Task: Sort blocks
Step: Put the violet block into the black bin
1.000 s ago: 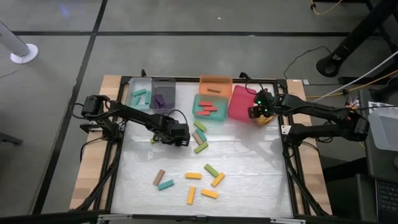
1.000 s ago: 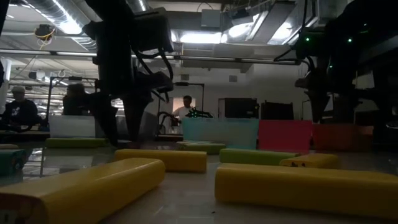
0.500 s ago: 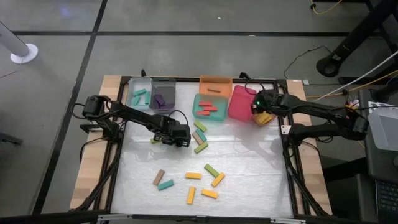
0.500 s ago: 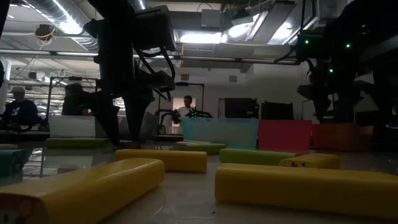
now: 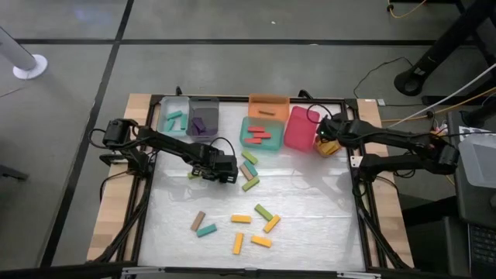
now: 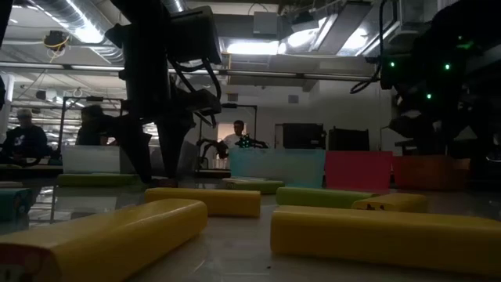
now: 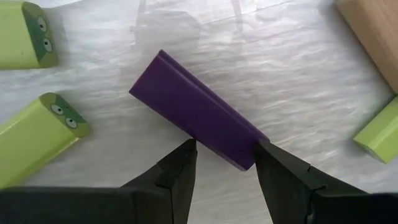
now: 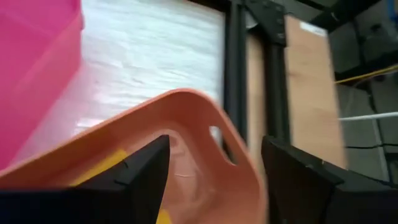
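My left gripper [image 5: 208, 170] stands left of the table's middle, pointing down, part open around a purple block [image 7: 186, 102]. Two light green blocks [image 7: 28, 134] lie flat on the table close by. More blocks lie scattered: green [image 5: 249, 157], brown [image 5: 198, 220], teal [image 5: 206, 230] and yellow [image 5: 241, 219]. My right gripper [image 8: 211, 180] hangs open at the far right, over a peach bin [image 8: 186, 118] that holds a yellow block [image 8: 102, 168]; nothing is between its fingers. My left gripper has the purple block's near end [image 7: 239, 146] between its two parted fingers, not yet pinching it. The fingers come from above and lie across the block. The block's far end points away from the gripper; whether it is clear of the table, I cannot tell.
Along the far edge stand a clear teal bin [image 5: 174, 118], a grey bin [image 5: 203, 118] with purple blocks, an orange bin [image 5: 268, 108], a teal bin [image 5: 260, 133] with red blocks and a pink bin [image 5: 298, 128]. A black frame [image 5: 360, 201] borders the table.
My right gripper has turned at the wrist above the peach bin, staying open and moving to the right and toward the far edge.
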`<control>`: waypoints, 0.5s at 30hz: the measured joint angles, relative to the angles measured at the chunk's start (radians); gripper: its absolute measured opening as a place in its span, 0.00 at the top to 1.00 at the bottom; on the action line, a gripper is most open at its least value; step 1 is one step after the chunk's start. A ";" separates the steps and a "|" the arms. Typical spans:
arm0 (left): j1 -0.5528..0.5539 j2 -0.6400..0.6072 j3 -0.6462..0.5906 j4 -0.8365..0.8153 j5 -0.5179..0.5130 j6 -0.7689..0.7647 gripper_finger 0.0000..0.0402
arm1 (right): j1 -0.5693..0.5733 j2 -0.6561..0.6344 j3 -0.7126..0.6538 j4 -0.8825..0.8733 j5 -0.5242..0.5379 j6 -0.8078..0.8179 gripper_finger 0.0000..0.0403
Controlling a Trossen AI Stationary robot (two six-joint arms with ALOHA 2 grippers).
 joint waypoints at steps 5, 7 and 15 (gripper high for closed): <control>0.000 0.000 0.000 0.001 0.000 0.000 0.63 | 0.000 0.000 -0.113 0.196 0.000 -0.018 0.37; 0.000 0.000 0.000 0.001 0.000 0.000 0.63 | 0.000 0.000 -0.144 0.241 0.023 -0.023 0.37; 0.001 -0.001 0.001 0.002 0.000 0.000 0.63 | -0.084 0.000 -0.206 0.449 0.153 -0.135 0.37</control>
